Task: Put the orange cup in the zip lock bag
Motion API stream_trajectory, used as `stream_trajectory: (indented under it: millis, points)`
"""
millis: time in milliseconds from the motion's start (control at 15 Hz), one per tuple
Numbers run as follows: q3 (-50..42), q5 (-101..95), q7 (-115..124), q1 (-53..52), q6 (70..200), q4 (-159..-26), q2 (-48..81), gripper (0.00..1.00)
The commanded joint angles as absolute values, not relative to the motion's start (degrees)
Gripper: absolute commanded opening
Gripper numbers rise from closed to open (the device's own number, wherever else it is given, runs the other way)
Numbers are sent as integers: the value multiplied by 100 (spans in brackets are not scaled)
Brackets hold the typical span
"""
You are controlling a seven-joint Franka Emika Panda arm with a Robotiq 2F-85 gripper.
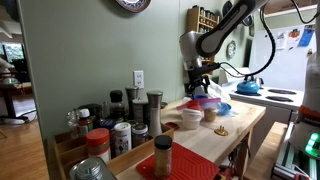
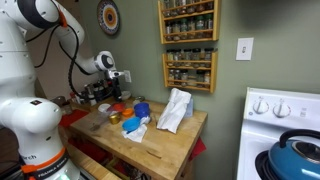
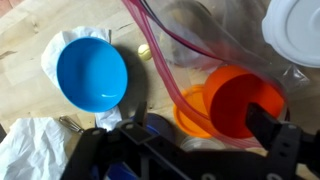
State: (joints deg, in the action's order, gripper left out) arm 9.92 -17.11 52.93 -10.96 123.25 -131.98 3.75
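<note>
On desk, near its far end: orange cup (image 3: 240, 102) inside zip lock bag (image 3: 205, 38); blue bowl (image 3: 92, 73) beside it; hand (image 3: 185, 148) spread above, holding nothing.

A round blue plastic bowl (image 3: 92, 73) rests partly on crumpled white paper (image 3: 27, 150) on the light wooden tabletop (image 3: 25, 30). Wooden wall racks of spice jars (image 2: 189, 68) hang near a white stove (image 2: 275, 110) carrying a blue kettle (image 2: 297, 160).

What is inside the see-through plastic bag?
The orange cup lies inside the zip lock bag, its open mouth facing the wrist camera. The gripper hides the cup's lower edge, and the bag's far end is out of view.
</note>
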Motion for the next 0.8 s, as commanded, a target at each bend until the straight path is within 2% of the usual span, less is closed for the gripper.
stream_trajectory:
  millis: [0,733]
  points:
    - [892,-1782,5084,-1043,12178,-13193,293,100]
    - [663,-1766,3839,-834,11839,-13321,299,100]
